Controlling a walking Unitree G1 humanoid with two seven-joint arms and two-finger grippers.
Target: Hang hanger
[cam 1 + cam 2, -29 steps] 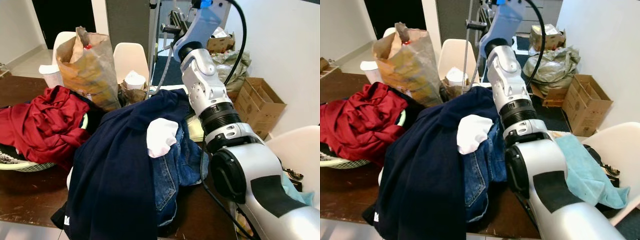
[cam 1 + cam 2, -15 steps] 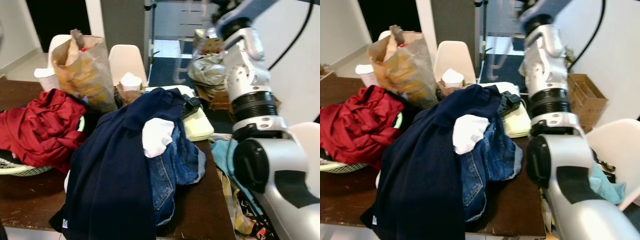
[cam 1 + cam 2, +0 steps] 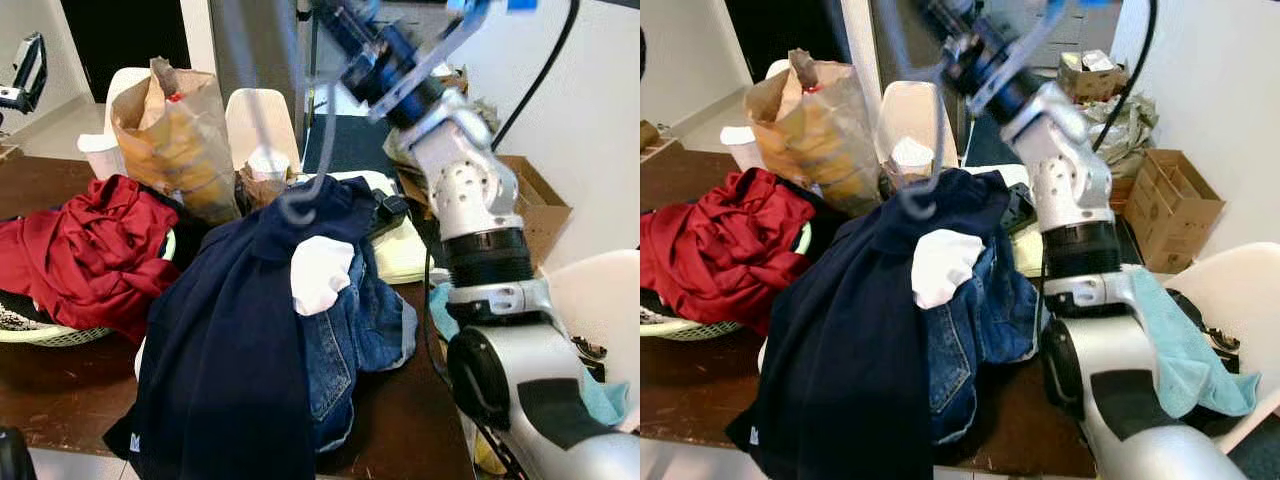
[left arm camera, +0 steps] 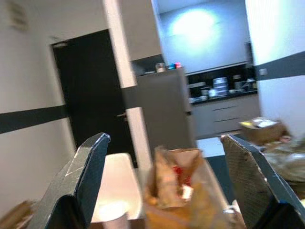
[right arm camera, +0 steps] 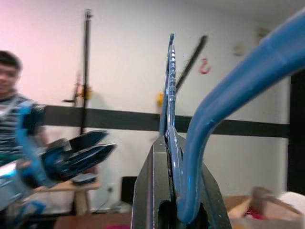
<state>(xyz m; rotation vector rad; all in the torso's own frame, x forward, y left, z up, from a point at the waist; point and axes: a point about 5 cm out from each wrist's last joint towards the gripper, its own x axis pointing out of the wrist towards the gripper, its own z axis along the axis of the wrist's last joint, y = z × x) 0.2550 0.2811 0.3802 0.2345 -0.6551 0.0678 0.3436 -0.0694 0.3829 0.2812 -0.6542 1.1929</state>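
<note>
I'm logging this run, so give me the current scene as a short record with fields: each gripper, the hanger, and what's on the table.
right gripper: raised over the table, shut on the blue hanger
hanger's shoulder end: blurred, hanging in front of the navy garment
left gripper: open, holding nothing
table: navy garment, jeans, red clothes in a basket, paper bag
person: in the right wrist view

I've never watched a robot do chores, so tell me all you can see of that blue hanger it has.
The hanger is blue, smooth, plastic-looking, with a curved bar. The right gripper has its jaws shut on it. In the head views it is blurred, raised above the navy garment, its shoulder end hanging over the cloth; whether it touches is unclear.
</note>
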